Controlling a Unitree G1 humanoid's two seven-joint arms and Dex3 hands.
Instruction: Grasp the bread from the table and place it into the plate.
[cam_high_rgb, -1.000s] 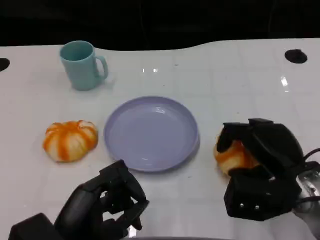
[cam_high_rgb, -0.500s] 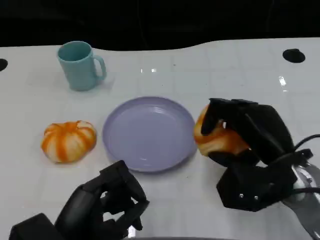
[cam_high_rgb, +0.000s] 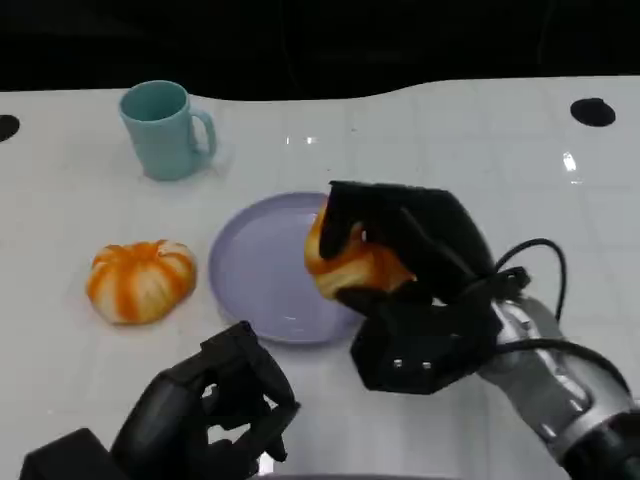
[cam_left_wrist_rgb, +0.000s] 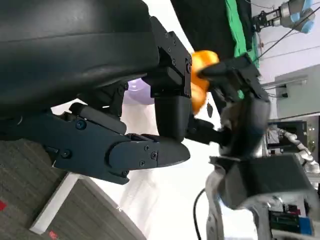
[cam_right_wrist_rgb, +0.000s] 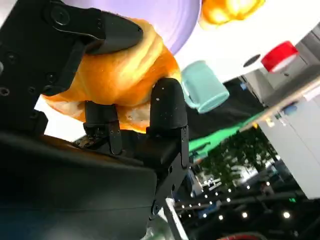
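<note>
My right hand grips the golden bread and holds it over the right part of the lilac plate. In the right wrist view the black fingers wrap the bread, with the plate behind it. In the left wrist view the bread shows in the right hand beyond my left hand. My left hand hovers above the table's front, fingers curled in, holding nothing.
An orange-and-white pumpkin-shaped thing lies left of the plate. A teal mug stands at the back left. Black holes mark the white table's far corners. Bare table lies right of the plate.
My right hand has lifted the bread off the table at the right and carried it left, from beside the plate to over it. The left hand has stayed put.
</note>
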